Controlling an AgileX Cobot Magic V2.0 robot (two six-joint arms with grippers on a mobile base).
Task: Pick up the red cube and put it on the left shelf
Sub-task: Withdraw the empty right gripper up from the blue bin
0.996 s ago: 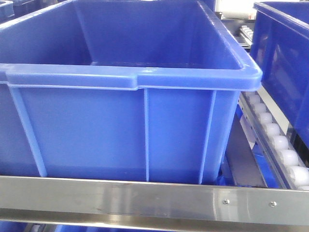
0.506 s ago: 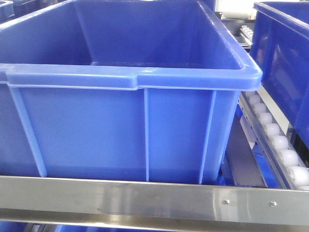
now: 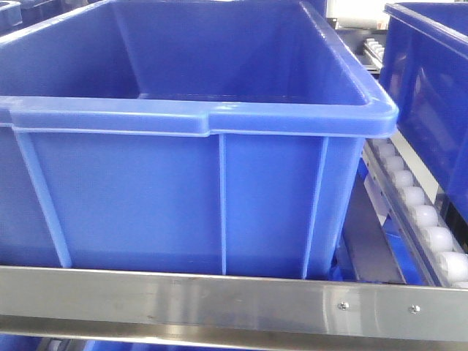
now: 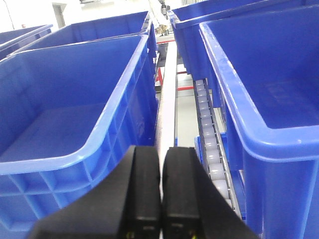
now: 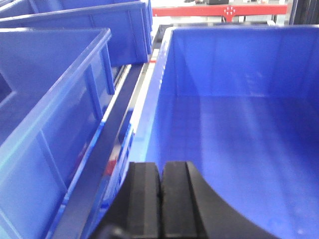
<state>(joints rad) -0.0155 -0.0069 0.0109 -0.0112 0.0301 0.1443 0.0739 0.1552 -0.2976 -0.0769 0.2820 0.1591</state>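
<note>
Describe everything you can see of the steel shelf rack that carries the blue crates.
The left shelf looks like brushed stainless steel. Its flat front rail runs across the bottom of the front view, with two small screws near its right end. Behind the rail, a track of white rollers runs back between the crates; the left wrist view shows such a track too. A large blue crate stands directly behind the rail. No red cube is visible on the rack.

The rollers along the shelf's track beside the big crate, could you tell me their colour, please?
White rollers, clearest in the front-facing view.
</note>
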